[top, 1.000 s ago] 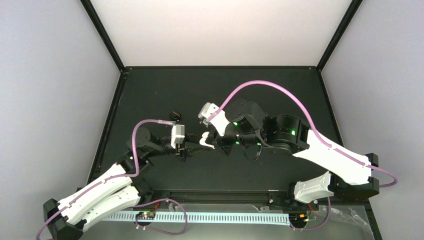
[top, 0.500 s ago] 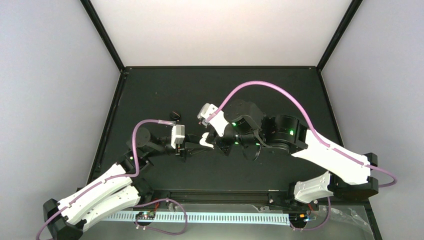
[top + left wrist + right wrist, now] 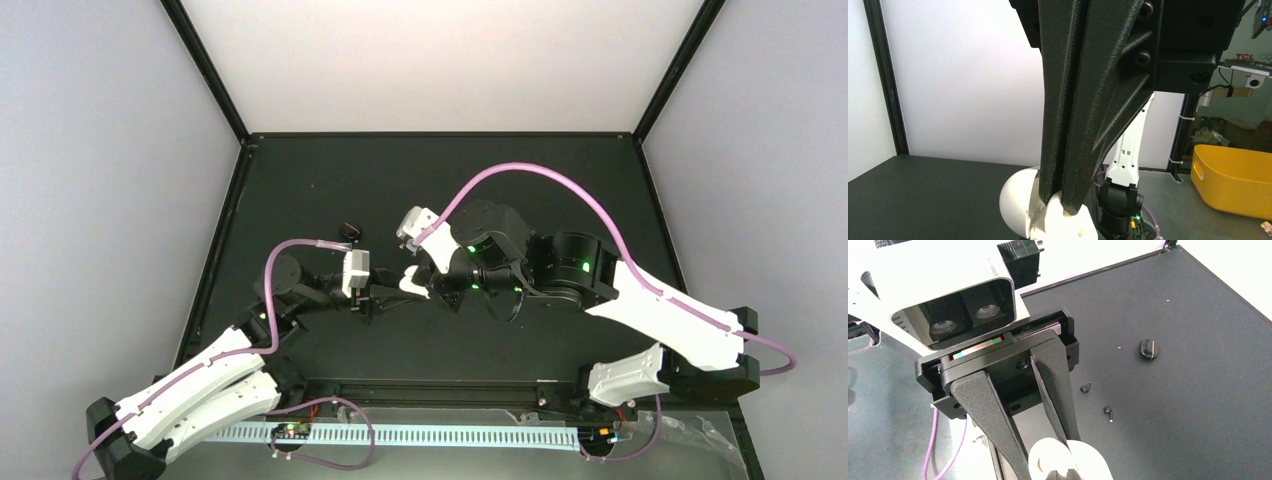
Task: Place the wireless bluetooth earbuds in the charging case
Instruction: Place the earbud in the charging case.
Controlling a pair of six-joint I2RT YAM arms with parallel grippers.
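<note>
Holding the small glossy white oval charging case (image 3: pixel 1015 206) mid-table, we are clamping the left gripper (image 3: pixel 1063 209) on it. The right gripper (image 3: pixel 434 286) is touching it, jaws together. Both tiny black rounded earbuds (image 3: pixel 1085 387) are lying on the black table (image 3: pixel 1198 400), so we judge both insertions are waiting.

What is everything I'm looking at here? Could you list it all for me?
Table: one, black, under everything.
Case: one, white, mid-table, gripped.
Earbuds: two, black, loose on the table, apart from the case.
Puck: one, black, on the table beyond the earbuds.
Bin: one, yellow, off the table, in the background.
Arms: two, white and black, meeting mid-table.
Cables: two, purple, along the arms.
Left gripper: one, black, shut on the case.
Right gripper: one, black, shut, at the case.
</note>
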